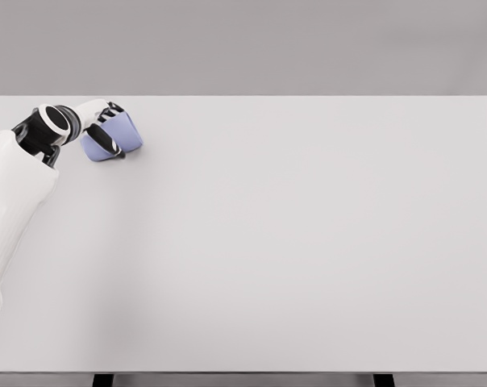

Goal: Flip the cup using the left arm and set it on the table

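Lavender-blue and matte, the cup (114, 137) sits at the far left of the table (308, 242), close to the back edge. It is small and plain, with a smooth wall that widens toward one end, and it is tilted rather than upright, with its wider end toward the right and its narrower end low at the left. Whether any part of it rests on the tabletop or it is lifted just clear cannot be told from the head view; a soft shadow lies directly beneath it.

From the head view, the left hand (106, 125) is wrapped around the cup, its fingers (113, 145) curled over the far side with dark joints showing against the blue. The thumb lies across the near side of the cup, but the palm is hidden behind the cup and the wrist, so how far the grip reaches around the back is unclear. The cup's opening is not visible either; which end is the mouth is hard to make out.

The white left arm comes in from the lower left edge, its forearm large and partly cut off by the frame, and ends in a black-and-white wrist ring just left of the cup. Below the table's front edge, two dark supports are cut off by the bottom of the frame.
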{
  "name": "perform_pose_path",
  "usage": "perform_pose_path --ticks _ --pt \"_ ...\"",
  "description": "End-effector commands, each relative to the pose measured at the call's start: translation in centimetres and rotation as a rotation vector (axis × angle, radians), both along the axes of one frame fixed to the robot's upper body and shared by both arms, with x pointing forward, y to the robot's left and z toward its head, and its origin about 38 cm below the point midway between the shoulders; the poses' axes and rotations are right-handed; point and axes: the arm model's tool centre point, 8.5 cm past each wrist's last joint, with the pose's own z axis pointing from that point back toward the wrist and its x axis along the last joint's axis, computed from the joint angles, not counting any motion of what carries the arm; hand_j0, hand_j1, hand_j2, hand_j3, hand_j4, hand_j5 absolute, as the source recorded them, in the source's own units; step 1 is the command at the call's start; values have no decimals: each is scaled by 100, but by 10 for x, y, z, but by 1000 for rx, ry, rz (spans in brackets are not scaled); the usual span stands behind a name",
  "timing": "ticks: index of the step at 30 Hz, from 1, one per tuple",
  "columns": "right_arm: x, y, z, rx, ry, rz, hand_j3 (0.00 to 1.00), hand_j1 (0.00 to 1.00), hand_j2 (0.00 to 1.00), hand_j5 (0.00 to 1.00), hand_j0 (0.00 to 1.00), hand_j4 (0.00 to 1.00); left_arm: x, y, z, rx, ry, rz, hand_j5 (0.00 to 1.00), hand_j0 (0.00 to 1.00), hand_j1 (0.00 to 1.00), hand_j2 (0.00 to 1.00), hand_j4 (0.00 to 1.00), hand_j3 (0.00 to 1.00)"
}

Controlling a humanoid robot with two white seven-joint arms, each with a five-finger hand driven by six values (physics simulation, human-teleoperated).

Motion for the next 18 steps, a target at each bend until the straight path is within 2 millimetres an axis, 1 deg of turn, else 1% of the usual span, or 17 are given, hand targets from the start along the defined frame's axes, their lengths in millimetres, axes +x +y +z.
perform_pose_path --ticks 1,3,6,9,10,12,14,17,18 --pt "0 0 0 0 0 0 100 100 100 100 100 100 0 0 0 3 -2 -2 78 78 78 78 78 78" --pt "0 0 0 0 0 0 100 100 100 100 100 100 0 0 0 2 -2 -1 75 75 75 75 75 75" --pt "0 0 0 0 0 0 100 100 100 100 100 100 0 0 0 1 -2 -2 75 75 75 75 75 75" --pt "0 0 0 0 0 0 100 100 100 100 100 100 0 0 1 0 -3 -1 73 73 73 73 73 73" --pt "0 0 0 0 0 0 100 100 100 100 100 100 0 1 1 -2 -5 0 72 72 72 72 72 72" --pt "0 0 0 0 0 0 100 100 100 100 100 100 0 1 1 -2 -5 0 67 67 67 67 67 67" --pt "0 0 0 0 0 0 100 100 100 100 100 100 0 0 1 -11 -4 0 65 65 65 65 65 65" --pt "0 0 0 0 0 0 100 100 100 100 100 100 1 -1 7 -21 -18 -4 64 64 64 64 64 64" --pt "0 0 0 0 0 0 100 100 100 100 100 100 1 0 8 -24 -20 -2 62 62 62 62 62 62"
